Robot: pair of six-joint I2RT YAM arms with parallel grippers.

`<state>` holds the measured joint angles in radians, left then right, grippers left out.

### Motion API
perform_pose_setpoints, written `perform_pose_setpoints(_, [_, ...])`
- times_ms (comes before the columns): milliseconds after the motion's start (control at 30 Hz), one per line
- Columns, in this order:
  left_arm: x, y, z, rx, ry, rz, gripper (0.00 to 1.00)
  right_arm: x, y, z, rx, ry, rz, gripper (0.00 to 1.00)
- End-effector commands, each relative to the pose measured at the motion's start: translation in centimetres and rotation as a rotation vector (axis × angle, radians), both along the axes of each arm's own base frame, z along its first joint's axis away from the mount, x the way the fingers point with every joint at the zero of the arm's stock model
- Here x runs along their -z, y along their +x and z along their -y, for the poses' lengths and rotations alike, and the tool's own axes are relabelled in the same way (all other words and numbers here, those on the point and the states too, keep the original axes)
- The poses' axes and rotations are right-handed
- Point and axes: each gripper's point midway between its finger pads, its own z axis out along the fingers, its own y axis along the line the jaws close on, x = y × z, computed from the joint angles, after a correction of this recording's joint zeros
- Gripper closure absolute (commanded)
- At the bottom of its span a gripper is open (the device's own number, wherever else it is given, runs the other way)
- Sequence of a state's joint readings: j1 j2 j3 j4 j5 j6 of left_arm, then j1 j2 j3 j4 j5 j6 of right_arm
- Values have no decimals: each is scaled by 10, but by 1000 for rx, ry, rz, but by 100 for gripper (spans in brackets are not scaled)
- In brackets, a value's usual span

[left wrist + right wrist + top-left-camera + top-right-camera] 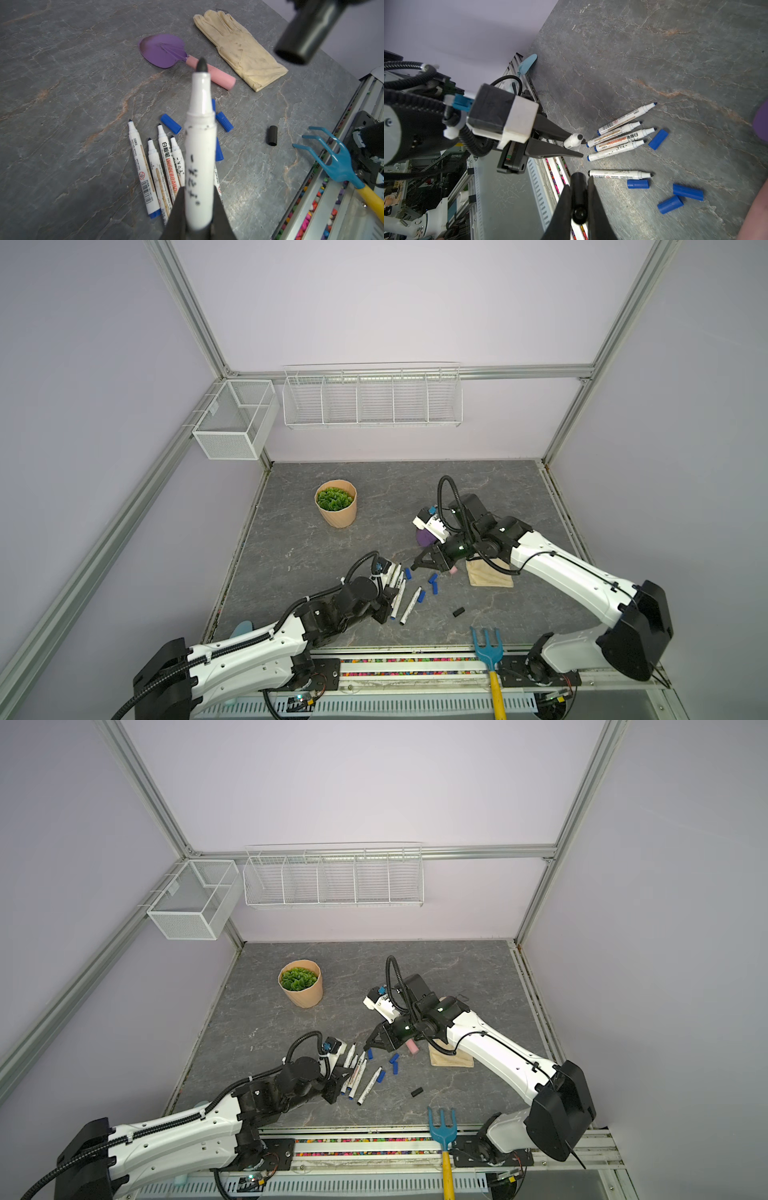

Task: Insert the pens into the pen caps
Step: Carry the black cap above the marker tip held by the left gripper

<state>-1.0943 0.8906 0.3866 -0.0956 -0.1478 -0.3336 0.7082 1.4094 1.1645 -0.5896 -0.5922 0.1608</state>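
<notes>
- Five white pens (620,137) lay flat, uncapped, close together near the trowel (163,49), tips toward it.
- A sixth pen (200,155) was up off the table, black tip bare.
- Four blue caps (658,139) lay loose between the pens and the trowel's handle.
- One black cap (272,136) lay farther from the trowel.
- A second black cap (578,193) was off the table, mouth facing the sixth pen.

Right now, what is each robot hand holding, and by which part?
Left hand: uncapped marker, by its white barrel. Right hand: black cap, pinched across its sides.

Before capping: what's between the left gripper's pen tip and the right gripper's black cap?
Only open air between pen and black cap in the left wrist view; the glove lies on the table.
</notes>
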Motion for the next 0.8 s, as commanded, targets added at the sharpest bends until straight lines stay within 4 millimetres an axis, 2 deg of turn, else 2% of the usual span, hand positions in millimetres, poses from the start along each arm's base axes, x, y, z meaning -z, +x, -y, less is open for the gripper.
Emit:
perform_pose_setpoints(0, [4,-2,1,18,24,27,100,-5,5,-7,-5,39,-13,92])
perform_pose_setpoints(300, [4,-7,16,58,21,43,100,6,4,-10,-8,30,-49,92])
perform_pose_setpoints(767, [1,-9,19,65,23,59,100,22,7,-5,3,-34,-59,92])
